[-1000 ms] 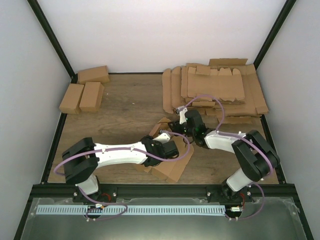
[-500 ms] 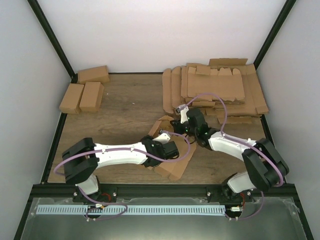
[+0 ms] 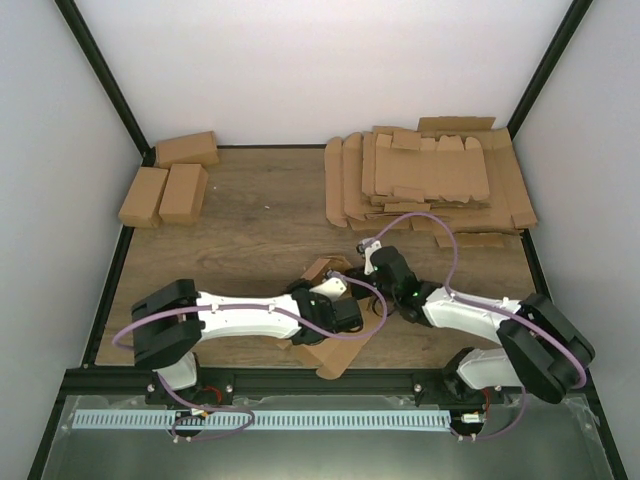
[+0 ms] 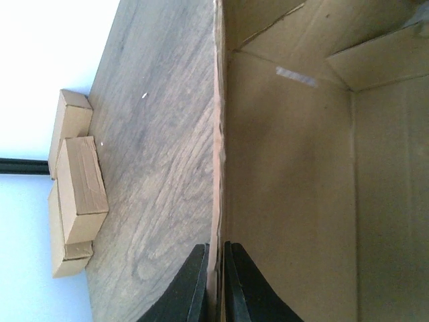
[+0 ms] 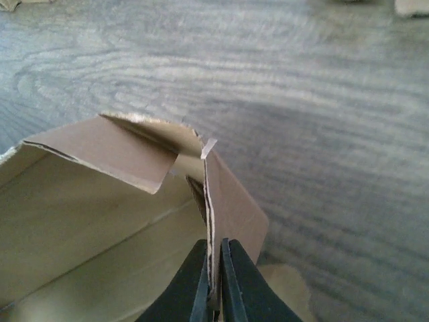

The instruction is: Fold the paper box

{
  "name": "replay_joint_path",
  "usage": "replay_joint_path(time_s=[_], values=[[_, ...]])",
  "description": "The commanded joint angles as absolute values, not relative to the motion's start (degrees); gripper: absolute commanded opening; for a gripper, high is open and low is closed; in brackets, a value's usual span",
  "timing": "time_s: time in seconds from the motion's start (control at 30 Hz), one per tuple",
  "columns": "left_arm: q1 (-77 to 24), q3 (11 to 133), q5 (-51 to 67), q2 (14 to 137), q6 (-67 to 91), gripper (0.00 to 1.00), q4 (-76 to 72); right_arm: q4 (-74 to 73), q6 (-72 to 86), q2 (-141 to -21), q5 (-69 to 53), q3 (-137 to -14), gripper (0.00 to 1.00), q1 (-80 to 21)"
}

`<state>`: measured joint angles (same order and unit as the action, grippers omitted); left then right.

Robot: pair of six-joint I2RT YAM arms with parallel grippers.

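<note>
Three folded cartons [image 3: 184, 193] sit at the far left corner of the worktop [image 3: 250, 215], two side by side and one behind them. One paper box [image 3: 338, 356], partly folded, lies near the front middle between the two arms. The left claw [image 4: 214, 272] is pressed together on an upright wall edge of the box, with the cardboard pinched between its fingers. The right claw [image 5: 213, 272] likewise pinches a thin raised flap of the box. At the far right lies one loose stack of flat blanks [image 3: 430, 180]; how many it holds cannot be told.
</note>
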<state>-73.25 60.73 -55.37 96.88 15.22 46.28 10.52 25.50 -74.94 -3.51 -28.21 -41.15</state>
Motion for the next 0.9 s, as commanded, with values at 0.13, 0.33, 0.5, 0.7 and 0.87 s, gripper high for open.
replay_joint_path(time_s=[0.13, 0.33, 0.5, 0.7, 0.87], values=[[-77.1, 61.0, -57.0, 99.2, 16.8, 0.08, 47.1, 15.9, 32.3, -71.9, -3.9, -23.7, 0.08, -44.2], [-77.9, 60.8, -56.7, 99.3, 16.9, 0.09, 47.4, 17.0, 30.3, -68.3, -6.0, -21.1, 0.21, -44.2], [-78.2, 60.7, -56.8, 99.5, 17.2, 0.09, 47.5, 10.3, 29.8, -64.0, -0.7, -21.5, 0.30, -43.7], [-78.2, 60.7, -57.2, 100.1, 17.3, 0.08, 47.6, 9.0, 30.8, -56.4, -6.7, -18.7, 0.37, -37.5], [-78.2, 60.8, -57.6, 99.8, 17.6, 0.09, 47.7, 8.1, 33.3, -52.3, -12.7, -17.7, 0.43, -30.5]])
